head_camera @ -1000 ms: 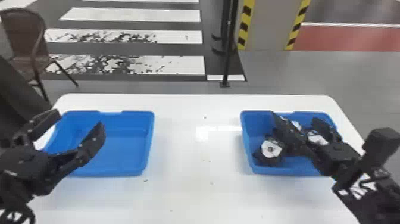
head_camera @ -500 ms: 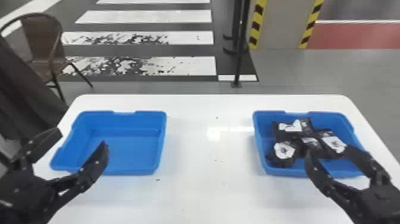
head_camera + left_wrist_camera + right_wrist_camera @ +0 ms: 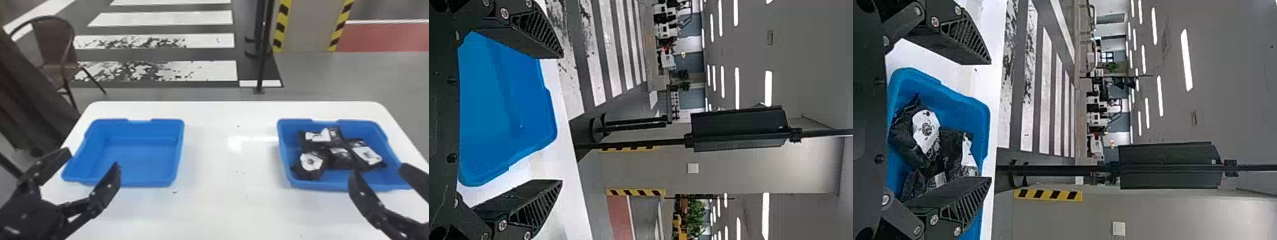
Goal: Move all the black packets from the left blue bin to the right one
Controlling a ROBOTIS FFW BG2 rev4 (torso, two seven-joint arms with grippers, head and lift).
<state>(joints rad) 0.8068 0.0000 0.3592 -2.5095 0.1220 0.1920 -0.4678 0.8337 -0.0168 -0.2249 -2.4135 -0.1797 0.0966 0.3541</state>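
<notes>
Black packets [image 3: 340, 156] lie in the right blue bin [image 3: 285, 159]; the right gripper [image 3: 379, 169] beside them and left gripper [image 3: 93, 157] by the left bin [image 3: 143, 161] have jaws spread wide.

And it's matt black all over on the left end effector [image 3: 93, 158], black again on the right end effector [image 3: 379, 169]! Look at those wedge-shaped fingers [image 3: 538, 35], tapering, slatted along the side. Bright silver screws [image 3: 504, 13] stud the joints, there's a flat dark housing [image 3: 867, 100] with round recesses, and a small pale marking [image 3: 12, 229] low on the left arm!
</notes>
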